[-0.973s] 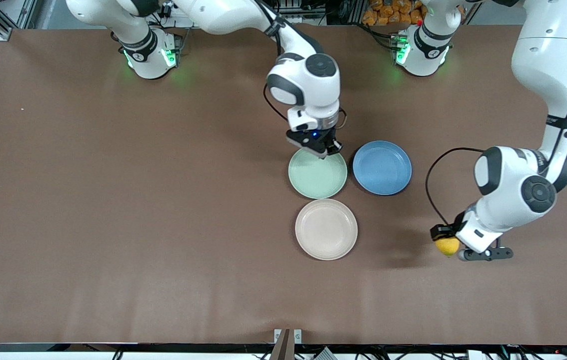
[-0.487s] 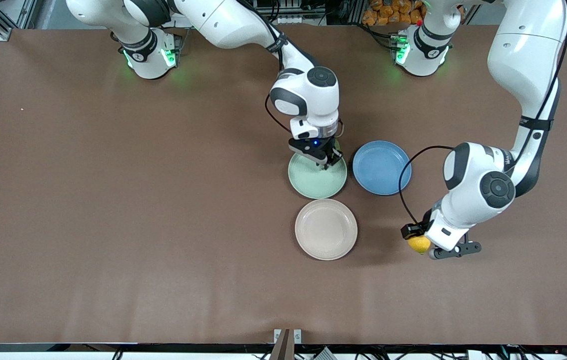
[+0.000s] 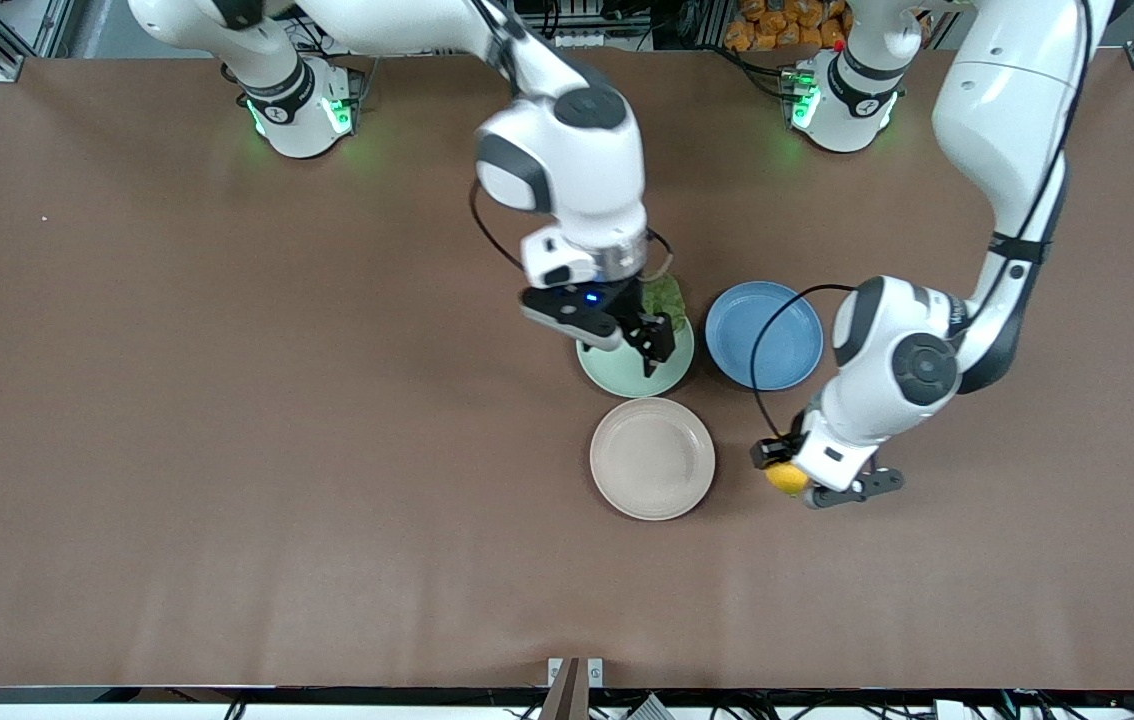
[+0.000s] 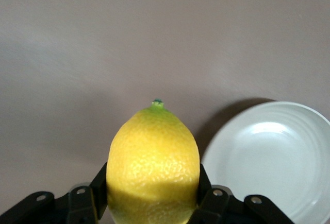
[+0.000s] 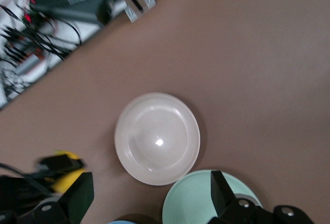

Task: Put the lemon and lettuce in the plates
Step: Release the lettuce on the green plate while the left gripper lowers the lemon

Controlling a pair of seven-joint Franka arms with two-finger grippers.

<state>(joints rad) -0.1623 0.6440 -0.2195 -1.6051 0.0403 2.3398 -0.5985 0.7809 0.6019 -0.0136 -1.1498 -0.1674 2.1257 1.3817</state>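
- Lemon (image 4: 153,165): clamped between the fingers of the left gripper (image 3: 795,482), green-tipped end pointing away from the wrist; it hangs over bare tabletop (image 3: 227,450) just beside the beige plate (image 3: 652,458), toward the left arm's end.
- Left gripper: closed around the lemon's middle, a dark finger (image 4: 207,203) pressing on each side of the fruit.
- Lettuce (image 3: 665,294): lies in the mint-green plate (image 3: 617,368), on the part of the plate farther from the front camera; most of the leaf is hidden under the right arm's hand.
- Right gripper (image 3: 649,345): above the mint-green plate with its fingers spread apart and nothing between them.
- Beige plate: bare, nearer to the front camera than the mint-green plate and just beside it.
- Blue plate (image 3: 764,335): beside the mint-green plate toward the left arm's end, nothing in it.
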